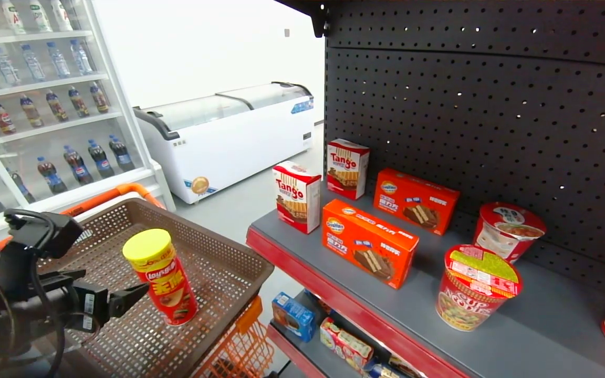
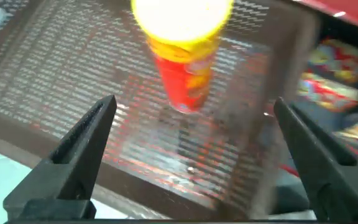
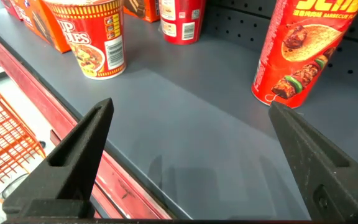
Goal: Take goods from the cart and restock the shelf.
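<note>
- Left gripper [image 2: 194,107]: jaws released and spread wide, holding nothing. It hangs low over the cart's brown basket [image 1: 213,273].
- Chip can [image 1: 162,278] (red body, yellow lid): stands on its base on the perforated floor of the basket, near the middle. In the left wrist view the chip can [image 2: 185,68] lies ahead of the two fingers, not between them.
- In the head view one left finger tip is just beside the can's side. Whether it touches cannot be told.
- Cart: orange handle [image 1: 118,191] at the far side of the basket, orange wire basket [image 1: 234,341] beneath it.
- Right gripper [image 3: 191,109]: jaws released, wide apart, nothing between them. It hovers over a bare stretch of the grey shelf [image 3: 185,130], near its red front edge.
- Barbecue can [image 3: 303,50]: upright on the shelf, beyond the right gripper and close to the pegboard.
- Shelf stock, head view:
  - two wafer boxes [image 1: 297,197] at the left end
  - two orange boxes [image 1: 368,241] next along
  - two noodle cups [image 1: 476,286] to their right, one behind the other
- Black pegboard [image 1: 491,105] backs the shelf.
- Lower shelf: a blue box [image 1: 293,315] and a colourful pack [image 1: 345,344].
- Behind the cart: a drinks fridge [image 1: 45,105] and a chest freezer [image 1: 229,136].
</note>
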Motion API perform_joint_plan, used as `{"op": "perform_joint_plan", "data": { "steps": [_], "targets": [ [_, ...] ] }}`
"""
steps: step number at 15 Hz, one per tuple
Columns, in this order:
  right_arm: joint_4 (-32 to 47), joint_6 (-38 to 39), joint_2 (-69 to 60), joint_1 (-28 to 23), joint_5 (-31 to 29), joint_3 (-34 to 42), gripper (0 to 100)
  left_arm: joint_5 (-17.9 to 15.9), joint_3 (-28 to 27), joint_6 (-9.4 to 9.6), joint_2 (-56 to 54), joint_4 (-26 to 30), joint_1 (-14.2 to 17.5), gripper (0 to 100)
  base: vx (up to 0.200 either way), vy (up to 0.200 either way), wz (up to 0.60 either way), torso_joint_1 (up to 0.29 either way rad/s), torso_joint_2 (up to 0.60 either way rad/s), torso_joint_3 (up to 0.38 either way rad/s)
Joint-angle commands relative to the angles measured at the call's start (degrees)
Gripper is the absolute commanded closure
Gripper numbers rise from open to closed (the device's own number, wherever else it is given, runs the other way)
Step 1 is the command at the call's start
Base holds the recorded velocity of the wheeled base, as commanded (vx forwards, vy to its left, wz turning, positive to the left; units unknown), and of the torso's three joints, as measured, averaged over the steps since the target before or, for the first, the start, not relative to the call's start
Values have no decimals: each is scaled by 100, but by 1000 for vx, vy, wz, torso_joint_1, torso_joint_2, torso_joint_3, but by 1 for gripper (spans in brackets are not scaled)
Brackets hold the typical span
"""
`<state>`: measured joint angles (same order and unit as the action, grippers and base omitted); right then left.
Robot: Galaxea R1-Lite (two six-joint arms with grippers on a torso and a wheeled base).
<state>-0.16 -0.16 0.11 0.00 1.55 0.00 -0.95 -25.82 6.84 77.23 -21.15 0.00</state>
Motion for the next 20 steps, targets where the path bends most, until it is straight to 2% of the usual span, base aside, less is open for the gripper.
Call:
{"op": "perform_joint_plan", "data": {
  "steps": [1, 3, 6, 9, 11, 16, 19, 20],
  "targets": [
    [-2, -2, -2, 0, 3, 0, 0, 51, -134, 63, 978, -258, 141, 0, 0, 0, 0, 0, 0, 0],
    [-2, -2, -2, 0, 3, 0, 0, 34, -213, 37, 1198, -276, 141, 0, 0, 0, 0, 0, 0, 0],
    [-2, -2, -2, 0, 3, 0, 0, -362, -169, 28, 1620, -697, 141, 0, 0, 0, 0, 0, 0, 0],
    [-2, -2, -2, 0, 3, 0, 0, -467, -143, 81, 2024, -1154, 141, 0, 0, 0, 0, 0, 0, 0],
    [-2, -2, -2, 0, 3, 0, 0, -485, -134, 81, 2156, -1216, 141, 0, 0, 0, 0, 0, 0, 0],
    [-2, -2, -2, 0, 3, 0, 0, -670, 130, 98, 2596, -2218, 97, 0, 0, 0, 0, 0, 0, 0],
    [-2, -2, -2, 0, 3, 0, 0, -1127, 411, 107, 2771, -2939, 114, 0, 0, 0, 0, 0, 0, 0],
    [-2, -2, -2, 0, 3, 0, 0, -1171, 455, 125, 2833, -3079, 132, 0, 0, 0, 0, 0, 0, 0]
  ]
}}
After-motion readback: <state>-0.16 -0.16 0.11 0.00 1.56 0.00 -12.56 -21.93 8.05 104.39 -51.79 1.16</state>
